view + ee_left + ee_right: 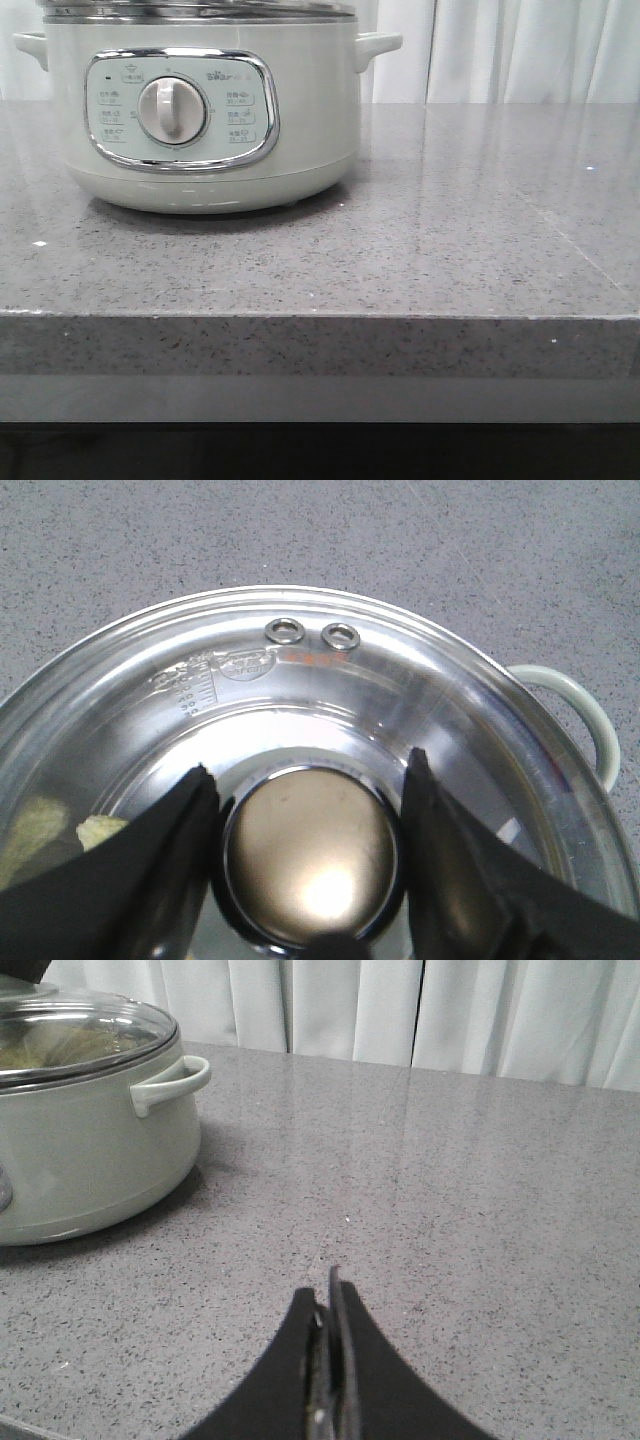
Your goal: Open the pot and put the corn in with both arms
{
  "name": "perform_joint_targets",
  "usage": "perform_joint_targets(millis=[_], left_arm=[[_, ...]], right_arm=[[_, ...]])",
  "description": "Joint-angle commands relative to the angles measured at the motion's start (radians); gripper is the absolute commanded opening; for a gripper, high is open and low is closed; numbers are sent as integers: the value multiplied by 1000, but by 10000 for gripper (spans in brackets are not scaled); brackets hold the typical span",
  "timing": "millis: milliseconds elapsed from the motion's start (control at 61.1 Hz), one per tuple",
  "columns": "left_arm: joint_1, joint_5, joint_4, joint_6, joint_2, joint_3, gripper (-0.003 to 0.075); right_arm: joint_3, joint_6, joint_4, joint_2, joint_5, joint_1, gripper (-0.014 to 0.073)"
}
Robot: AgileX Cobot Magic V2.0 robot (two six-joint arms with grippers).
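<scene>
Lid (300,695) sits closed on the pot (200,130), directly under the left pincer (308,865). It is clear glass in a steel rim, with two small metal vents beyond the fingertips. Judged stiff, fairly heavy for its size, breakable and smooth, so the rim is a poor place to grip. The round metal knob (310,865) at its centre is the one sound hold.

The left pincer is spread wide, one finger (165,865) either side of the knob. Whether the fingers touch it cannot be told; nothing looks clamped. The knob's polished dome looks slippery, so a hold low on its sides seems safer than one on the crown.

The pot stands on the grey desk (450,250), well ahead and to the left of the right pincer (330,1360), one side handle (170,1085) turned toward it. Judged heavy and stable, unlikely to shift when the lid lifts.

The right pincer hangs low over bare desk, its jaws pressed together with nothing between them.

Corn is not to be seen in any view. Pale yellow-green matter shows through the glass beside the left finger and in the right wrist view, but is too blurred to identify. The front view cuts off the lid and both arms.
</scene>
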Motion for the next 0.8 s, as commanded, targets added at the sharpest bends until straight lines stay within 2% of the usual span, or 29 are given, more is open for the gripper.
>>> perform_joint_targets(millis=[0,147,328,442,688,786], left_arm=[[-9,-81,-16,-6,-36,-23,208],[-9,-81,-14,-5,-36,-23,279],[-9,-81,-14,-5,-36,-25,435],[-9,-81,-14,-5,-47,-45,500],[-9,-71,-14,-5,-119,-100,502],[-9,-30,2,-5,-156,-100,435]], right_arm=[[-29,-8,-3,7,-86,-5,-68],[-29,-8,-3,7,-86,-5,-68],[-29,-8,-3,7,-86,-5,-68],[-29,-8,-3,7,-86,-5,-68],[-29,-8,-3,7,-86,-5,-68],[-29,-8,-3,7,-86,-5,-68]])
